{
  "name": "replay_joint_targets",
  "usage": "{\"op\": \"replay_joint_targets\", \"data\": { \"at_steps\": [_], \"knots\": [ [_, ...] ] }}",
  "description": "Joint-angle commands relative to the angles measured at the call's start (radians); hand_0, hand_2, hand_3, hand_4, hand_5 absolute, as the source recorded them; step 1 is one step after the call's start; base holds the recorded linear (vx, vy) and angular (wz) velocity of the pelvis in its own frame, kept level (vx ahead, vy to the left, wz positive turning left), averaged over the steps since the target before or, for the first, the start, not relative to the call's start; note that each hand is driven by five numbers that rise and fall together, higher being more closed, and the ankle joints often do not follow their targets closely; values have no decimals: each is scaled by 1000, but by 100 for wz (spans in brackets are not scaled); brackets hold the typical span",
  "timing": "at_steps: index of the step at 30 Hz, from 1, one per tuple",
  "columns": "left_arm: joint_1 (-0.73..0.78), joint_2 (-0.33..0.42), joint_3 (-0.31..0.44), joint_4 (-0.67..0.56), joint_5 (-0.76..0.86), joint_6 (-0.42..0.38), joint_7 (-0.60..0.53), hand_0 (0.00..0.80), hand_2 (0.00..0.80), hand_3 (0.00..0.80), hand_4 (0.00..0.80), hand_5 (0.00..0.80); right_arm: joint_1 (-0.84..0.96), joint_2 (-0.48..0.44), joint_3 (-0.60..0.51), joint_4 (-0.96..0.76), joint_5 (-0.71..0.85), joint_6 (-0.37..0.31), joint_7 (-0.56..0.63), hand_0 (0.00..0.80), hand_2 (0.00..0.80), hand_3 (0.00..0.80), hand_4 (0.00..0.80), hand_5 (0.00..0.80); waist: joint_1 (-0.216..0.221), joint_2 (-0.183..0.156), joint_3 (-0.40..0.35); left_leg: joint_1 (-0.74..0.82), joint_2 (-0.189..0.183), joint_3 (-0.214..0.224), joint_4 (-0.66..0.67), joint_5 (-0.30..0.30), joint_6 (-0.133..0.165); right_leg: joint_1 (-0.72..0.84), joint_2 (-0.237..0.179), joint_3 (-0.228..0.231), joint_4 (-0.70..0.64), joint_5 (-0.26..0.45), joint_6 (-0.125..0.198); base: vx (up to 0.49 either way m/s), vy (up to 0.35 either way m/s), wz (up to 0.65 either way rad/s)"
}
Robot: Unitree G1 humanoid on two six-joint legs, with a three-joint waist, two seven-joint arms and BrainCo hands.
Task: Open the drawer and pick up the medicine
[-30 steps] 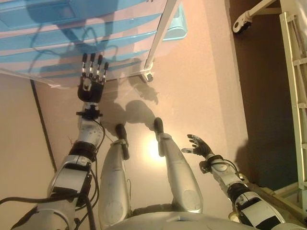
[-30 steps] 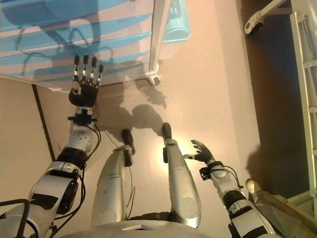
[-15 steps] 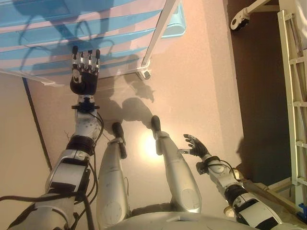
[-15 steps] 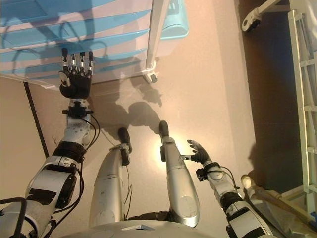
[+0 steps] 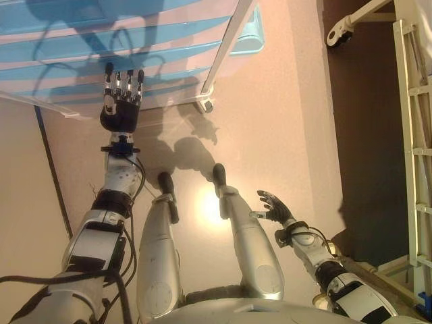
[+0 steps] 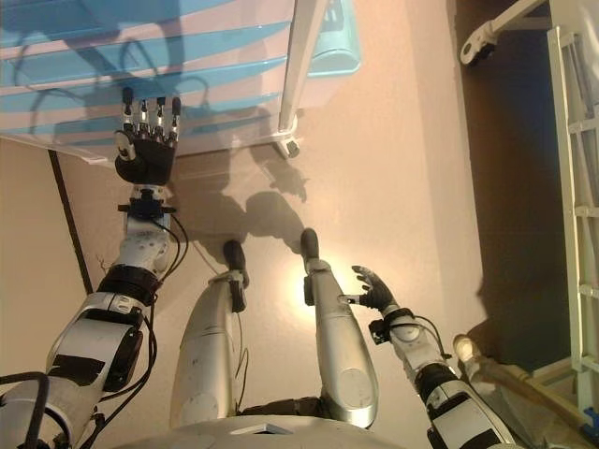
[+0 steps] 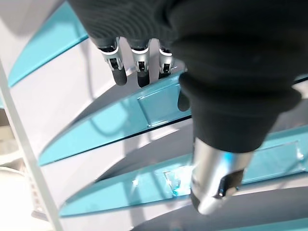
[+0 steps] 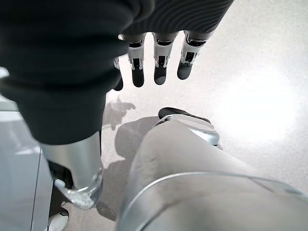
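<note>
A white drawer unit (image 5: 162, 50) with several translucent blue drawer fronts stands at the upper left, and all the drawers I can see are shut. My left hand (image 5: 120, 106) is raised in front of the lower drawers, open with its fingers (image 7: 139, 65) straight and pointing at a blue drawer front (image 7: 159, 108). I cannot tell whether the tips touch it. My right hand (image 5: 274, 208) hangs low at my right side, open and relaxed, with its fingers (image 8: 160, 62) over bare floor. No medicine shows in any view.
The unit's corner post ends in a caster (image 5: 206, 105) on the pale floor. A white railed frame (image 5: 413, 128) and a wheeled leg (image 5: 337, 34) stand over dark flooring at the right. A dark line (image 5: 55, 179) runs along the floor at the left.
My left hand has shifted slightly to the left along the drawer fronts, fingers still straight. The view has moved a little. The right hand is as before.
</note>
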Motion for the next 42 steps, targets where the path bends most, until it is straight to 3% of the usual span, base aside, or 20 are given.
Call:
{"op": "replay_joint_targets", "data": {
  "at_steps": [1, 6, 16, 23, 32, 37, 42],
  "knots": [
    [-108, 108, 36, -58, 85, -34, 8, 0, 0, 0, 0, 0, 47, -12, 16, -56, 27, -8, -17, 0, 0, 0, 0, 0, 30, 2, -12, -6, -90, 5, 58, -117, 47, 64, -7, -88, -148, 113, -7, 0, 0, 0],
    [-87, 127, -13, 8, 263, 4, 69, 0, 0, 0, 0, 0, 42, -19, 11, -76, 24, 7, -18, 0, 0, 0, 0, 0, 25, 8, -11, -11, -91, 12, 57, -113, 48, 55, -8, -92, -147, 117, -6, 0, 0, 0],
    [-72, 140, -84, 80, 450, 97, 168, 0, 0, 0, 0, 0, 34, -41, -4, -85, 6, 19, -12, 0, 0, 0, 0, 0, 9, 33, -11, -25, -95, 24, 59, -108, 50, 27, -17, -93, -135, 120, -2, 10, 46, 0],
    [-58, 141, -109, 83, 476, 125, 176, 0, 0, 0, 0, 0, 35, -57, -6, -98, -1, 29, -13, 0, 0, 0, 0, 0, 4, 47, -11, -32, -95, 28, 56, -105, 48, 11, -23, -94, -125, 117, 0, 6, 21, 0],
    [-55, 121, -69, 77, 306, 89, 166, 0, 0, 0, 0, 0, 38, -53, -2, -106, -2, 33, -20, 0, 0, 0, 0, 0, 3, 44, -11, -34, -93, 26, 51, -104, 47, 0, -21, -98, -118, 113, -1, 0, 0, 0],
    [-54, 82, 1, 27, 57, 86, 9, 0, 0, 0, 0, 0, 47, -35, 6, -93, -4, 22, -26, 0, 0, 0, 0, 0, 10, 35, -11, -31, -94, 18, 51, -109, 47, 3, -16, -99, -115, 109, -4, 16, -27, 1],
    [-68, 52, 49, -13, -90, 57, -62, 0, 0, 0, 0, 0, 46, -25, 13, -76, 9, 12, -21, 0, 0, 0, 0, 0, 16, 24, -11, -26, -93, 8, 54, -116, 46, 11, -10, -97, -108, 101, -8, 17, -40, 2]
  ]
}}
